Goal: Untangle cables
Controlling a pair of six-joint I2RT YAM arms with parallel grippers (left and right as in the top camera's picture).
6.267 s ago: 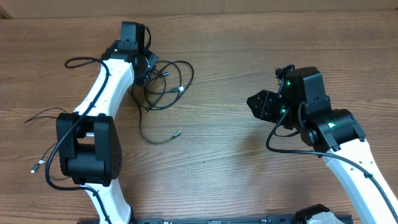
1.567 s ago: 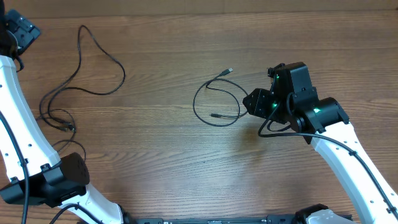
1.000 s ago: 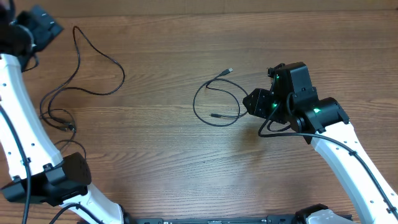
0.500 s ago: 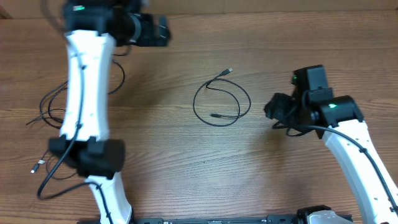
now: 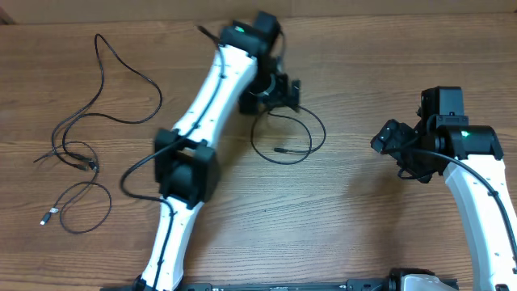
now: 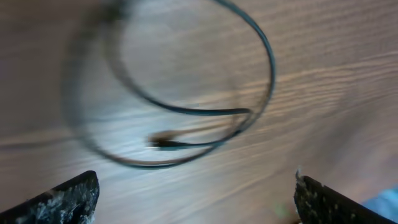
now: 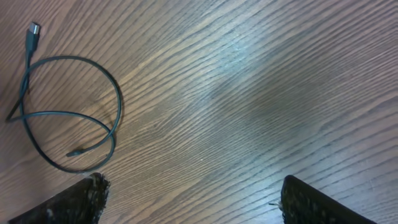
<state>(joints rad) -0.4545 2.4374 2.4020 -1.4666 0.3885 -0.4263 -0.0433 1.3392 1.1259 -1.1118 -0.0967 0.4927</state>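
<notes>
Right gripper [image 5: 389, 139]: at 3 o'clock, fingers apart and empty; it has let go and backed away from the loop.
Loop [image 7: 119, 102]: one cable coiled alone at the centre of the table [image 5: 363, 65].
Left gripper [image 5: 279, 90]: fingers wide apart; it has swung over from 9 o'clock to the loop's 12 o'clock edge.
Other cables [image 5: 81, 155]: spread loose at 9 o'clock.
Meaning: the loop looks separated, probably the next pick.

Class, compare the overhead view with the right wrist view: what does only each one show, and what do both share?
Only overhead: the loose cables at the left, and the left gripper at the looped cable. Only right wrist: that cable's plug end, hidden overhead by the left arm. Both: the looped cable on the wooden table.
</notes>
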